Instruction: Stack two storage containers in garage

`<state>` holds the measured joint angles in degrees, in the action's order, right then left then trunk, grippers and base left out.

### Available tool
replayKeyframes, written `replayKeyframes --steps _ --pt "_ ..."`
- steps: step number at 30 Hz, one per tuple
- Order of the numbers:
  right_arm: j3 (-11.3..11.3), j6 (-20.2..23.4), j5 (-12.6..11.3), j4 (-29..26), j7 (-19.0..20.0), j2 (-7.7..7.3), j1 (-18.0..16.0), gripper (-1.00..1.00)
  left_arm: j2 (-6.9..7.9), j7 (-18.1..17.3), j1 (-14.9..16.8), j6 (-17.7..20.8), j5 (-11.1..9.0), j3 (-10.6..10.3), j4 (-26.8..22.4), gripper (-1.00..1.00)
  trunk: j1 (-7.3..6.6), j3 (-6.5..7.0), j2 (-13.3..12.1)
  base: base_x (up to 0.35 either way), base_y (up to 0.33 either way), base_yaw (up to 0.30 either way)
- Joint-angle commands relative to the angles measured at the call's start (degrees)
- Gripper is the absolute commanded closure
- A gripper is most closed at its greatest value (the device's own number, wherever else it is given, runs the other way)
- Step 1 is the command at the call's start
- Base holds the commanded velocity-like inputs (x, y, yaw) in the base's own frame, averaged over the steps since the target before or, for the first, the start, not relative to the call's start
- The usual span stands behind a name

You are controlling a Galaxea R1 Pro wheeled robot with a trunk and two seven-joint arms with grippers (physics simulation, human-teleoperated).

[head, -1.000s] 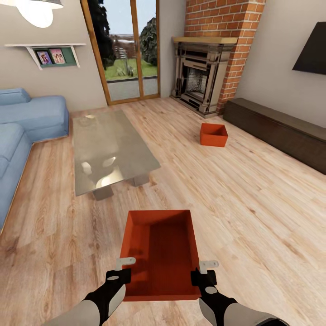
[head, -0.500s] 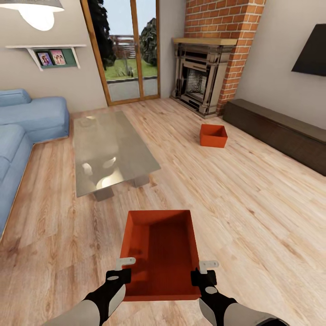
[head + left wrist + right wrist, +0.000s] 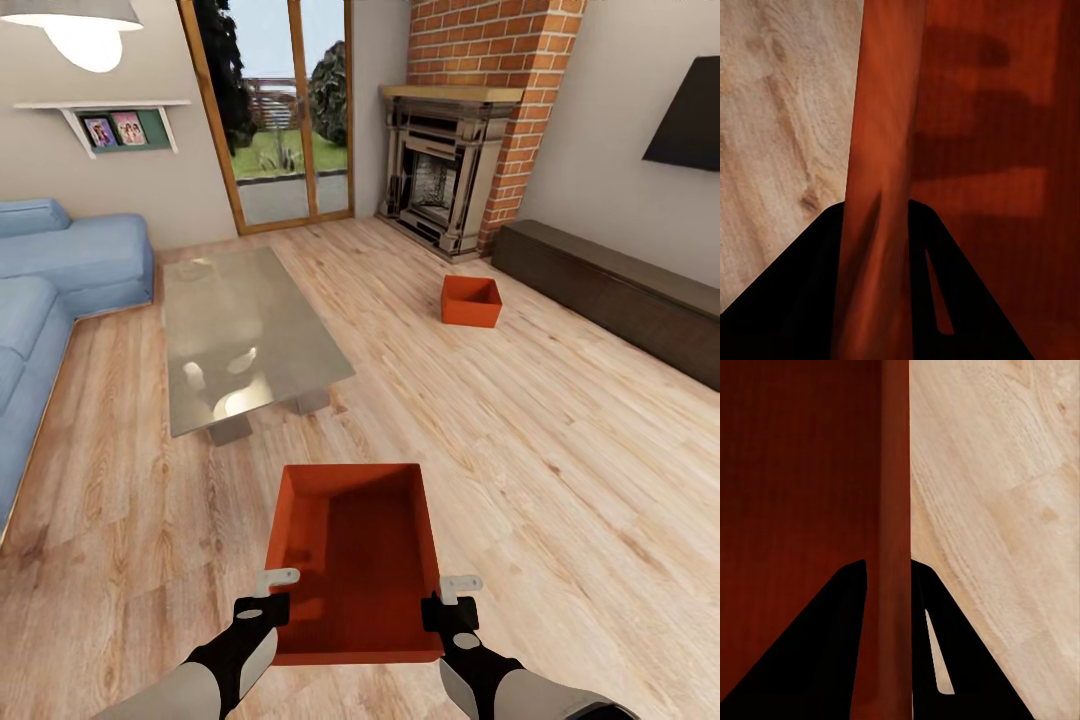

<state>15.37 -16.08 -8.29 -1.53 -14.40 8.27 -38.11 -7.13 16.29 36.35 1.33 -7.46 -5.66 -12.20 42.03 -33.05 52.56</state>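
1. Head view shows my left gripper point(image 3: 268, 588) and right gripper point(image 3: 452, 592) each clamped on a long wall of the near bin point(image 3: 356, 560), one per side, bin level above the plank floor point(image 3: 560, 480).
2. Both wrist views confirm it: a thin orange wall runs between each pair of dark fingers, so the pinch looks shallow. I judge it best to carry slowly and keep both arms at matching height, or the wall could slip out.
3. Left and farther off is the glass table point(image 3: 245, 335); I would turn the base clear of it.
4. Far right, the second bin point(image 3: 471, 300) sits on the floor near the fireplace point(image 3: 440, 175), waiting for its own trip.
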Motion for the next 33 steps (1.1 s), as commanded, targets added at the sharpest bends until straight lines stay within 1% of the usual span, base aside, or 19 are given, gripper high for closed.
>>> replayKeyframes --steps 1,33 --pt "0.5 -0.4 -0.9 0.0 0.0 -0.01 0.0 1.0 0.54 0.5 0.0 0.2 -0.4 0.6 -0.1 1.0 0.0 -0.03 0.0 0.0 0.0 0.0" --pt "0.5 -0.5 -1.0 0.0 -0.5 0.08 0.0 1.0 0.44 0.5 0.0 0.0 -0.4 0.6 -0.1 1.0 0.0 2.81 0.0 0.0 0.0 0.0"
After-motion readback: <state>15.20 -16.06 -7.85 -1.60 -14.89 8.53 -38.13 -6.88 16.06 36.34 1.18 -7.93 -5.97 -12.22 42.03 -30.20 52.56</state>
